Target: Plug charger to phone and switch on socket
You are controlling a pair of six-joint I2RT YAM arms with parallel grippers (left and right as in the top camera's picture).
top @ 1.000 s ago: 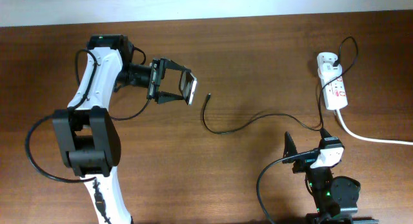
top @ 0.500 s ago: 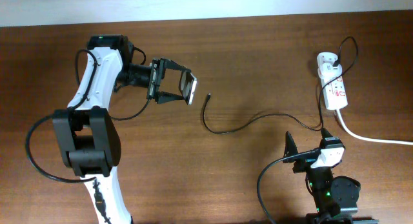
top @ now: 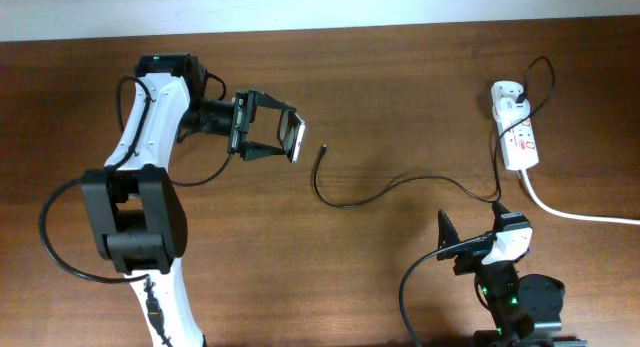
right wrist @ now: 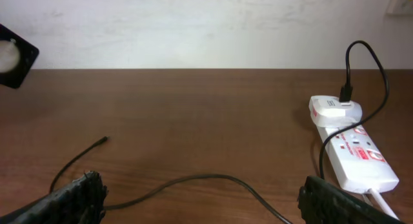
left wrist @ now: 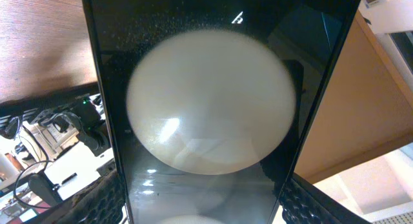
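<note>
My left gripper (top: 291,135) is shut on the phone (top: 294,135) and holds it on edge above the table's left-centre. In the left wrist view the phone (left wrist: 213,108) fills the frame, glossy black with a large pale round reflection, clamped between both fingers (left wrist: 97,204). The charger (top: 350,203) lies curved across the middle, its connector tip (top: 323,147) just right of the phone and its far end at the white adapter (top: 508,90) in the socket (top: 520,139). My right gripper (top: 477,229) stands open near the front edge, with the charger (right wrist: 193,179) lying ahead of its fingers (right wrist: 71,201).
The socket's thick white cord (top: 580,215) runs off the right edge. A pale wall (right wrist: 193,24) backs the wooden table (top: 400,77). The socket (right wrist: 355,156) sits to the right of my right gripper (right wrist: 206,211), and the phone's corner (right wrist: 13,56) shows far left.
My right gripper has shifted very slightly toward the front edge. The left arm, the phone and the charger have not moved.
</note>
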